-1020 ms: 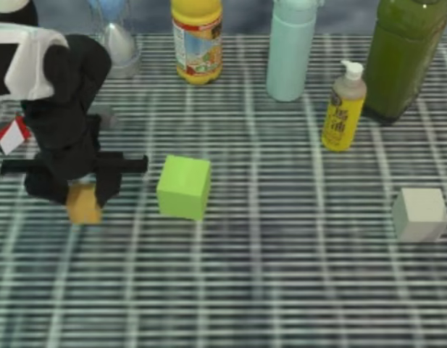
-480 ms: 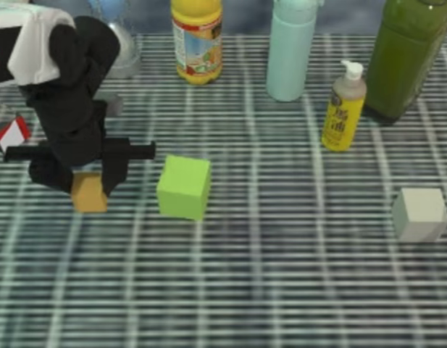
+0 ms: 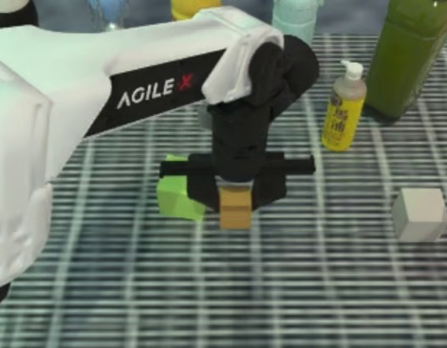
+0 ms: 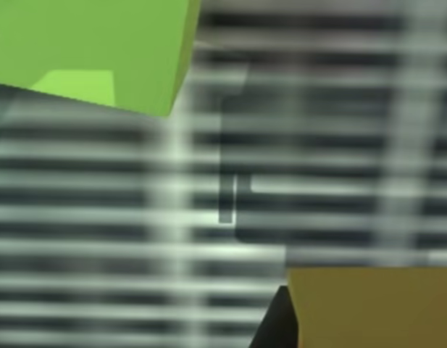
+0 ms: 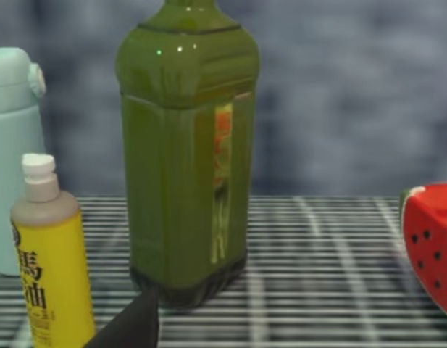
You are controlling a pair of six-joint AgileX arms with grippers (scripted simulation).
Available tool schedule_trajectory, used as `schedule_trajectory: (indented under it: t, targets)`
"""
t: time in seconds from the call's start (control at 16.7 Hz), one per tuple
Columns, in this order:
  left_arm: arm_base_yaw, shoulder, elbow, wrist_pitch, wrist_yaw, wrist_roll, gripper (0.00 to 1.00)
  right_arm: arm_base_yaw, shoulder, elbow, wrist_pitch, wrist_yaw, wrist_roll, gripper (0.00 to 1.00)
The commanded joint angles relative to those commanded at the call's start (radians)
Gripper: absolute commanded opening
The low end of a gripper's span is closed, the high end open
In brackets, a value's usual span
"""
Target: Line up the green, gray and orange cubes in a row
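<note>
One cube, the orange cube (image 3: 235, 206), sits clamped in the left gripper (image 3: 236, 194) just beside the green cube (image 3: 177, 197), while the gray cube (image 3: 420, 213) rests well apart at the tabletop's (image 3: 317, 290) right. Risk: lowered too near, the load likely nudges the green cube askew. The dark-green bottle (image 3: 411, 51) appears full; the right gripper is partly in view.

The striped table (image 3: 339, 290) supports the green cube (image 3: 174, 197), gray cube (image 3: 419, 214), yellow pump bottle (image 3: 343, 109) and dark-green bottle (image 3: 410, 54).
</note>
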Motion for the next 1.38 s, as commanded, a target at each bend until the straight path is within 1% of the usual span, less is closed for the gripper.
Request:
schedule_trajectory:
  t: [0.18,0.3,0.36,0.72,1.08,1.2,1.38]
  targets:
    - [-0.166,0.072,0.139,-0.060,-0.003,-0.166,0.00,0.000,0.000,0.000,0.000,0.000,0.000,1.00]
    - [-0.230,0.098,0.201,-0.083,-0.006,-0.230,0.00,0.000,0.000,0.000,0.000,0.000,0.000,1.00]
    - [-0.245,0.104,0.216,-0.089,-0.007,-0.246,0.00,0.000,0.000,0.000,0.000,0.000,0.000,1.00]
    - [-0.248,0.104,0.203,-0.070,-0.006,-0.248,0.00,0.000,0.000,0.000,0.000,0.000,0.000,1.00]
    - [-0.250,0.145,0.050,0.126,-0.006,-0.251,0.00,0.000,0.000,0.000,0.000,0.000,0.000,1.00]
    - [-0.252,0.153,0.024,0.155,-0.007,-0.252,0.00,0.000,0.000,0.000,0.000,0.000,0.000,1.00]
    - [-0.252,0.154,0.023,0.156,-0.007,-0.252,0.00,0.000,0.000,0.000,0.000,0.000,0.000,1.00]
